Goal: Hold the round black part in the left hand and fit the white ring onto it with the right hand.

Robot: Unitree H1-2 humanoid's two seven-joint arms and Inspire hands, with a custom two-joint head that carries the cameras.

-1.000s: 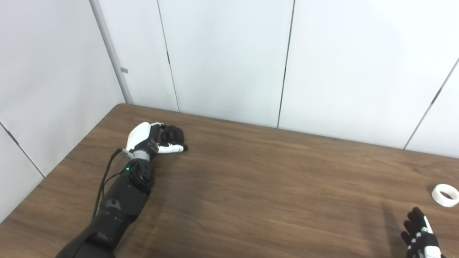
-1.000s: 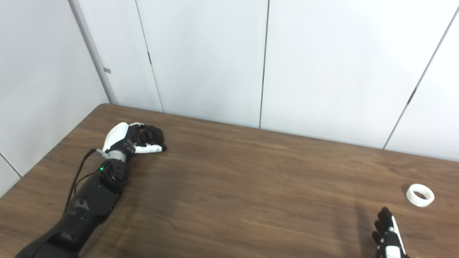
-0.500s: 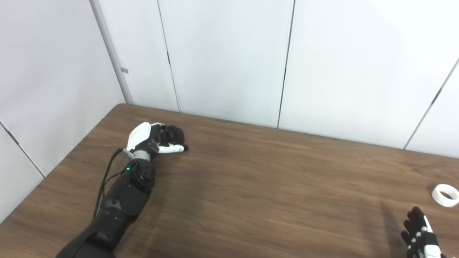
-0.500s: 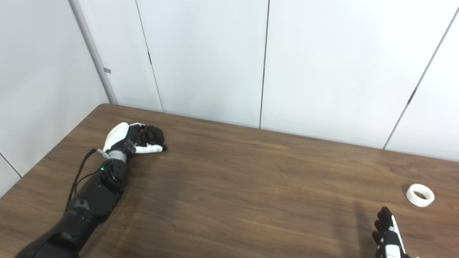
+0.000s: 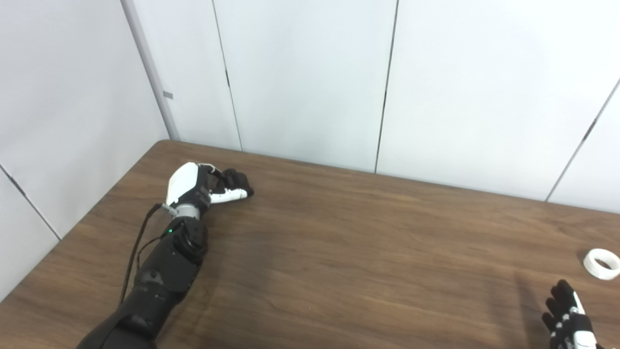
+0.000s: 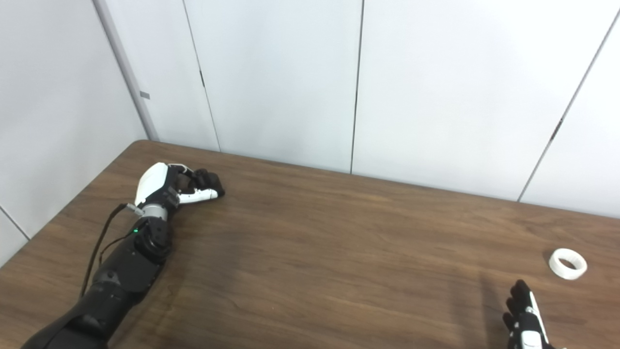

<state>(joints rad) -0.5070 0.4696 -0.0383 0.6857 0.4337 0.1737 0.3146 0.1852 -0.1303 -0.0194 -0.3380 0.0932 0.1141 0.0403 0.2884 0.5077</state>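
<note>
My left hand [image 5: 201,186] is at the far left of the table, its dark fingers curled shut around the round black part [image 5: 233,180]. The fingers hide most of that part, and the white thumb lies along its near side. The white ring [image 5: 601,264] lies flat on the table at the far right, untouched. Just the upper part of my right hand [image 6: 525,317] shows at the bottom right edge. It is open with its fingers apart, a little nearer than the ring [image 6: 567,263] and to its left.
The brown wooden table [image 5: 348,252] spreads between the two hands. White wall panels [image 5: 310,77] stand close behind its far edge and along its left side. A black cable runs along my left forearm [image 5: 164,261].
My left hand has tipped up and drawn slightly left and away, still curled on the black part. The right hand and the ring have stayed where they were.
</note>
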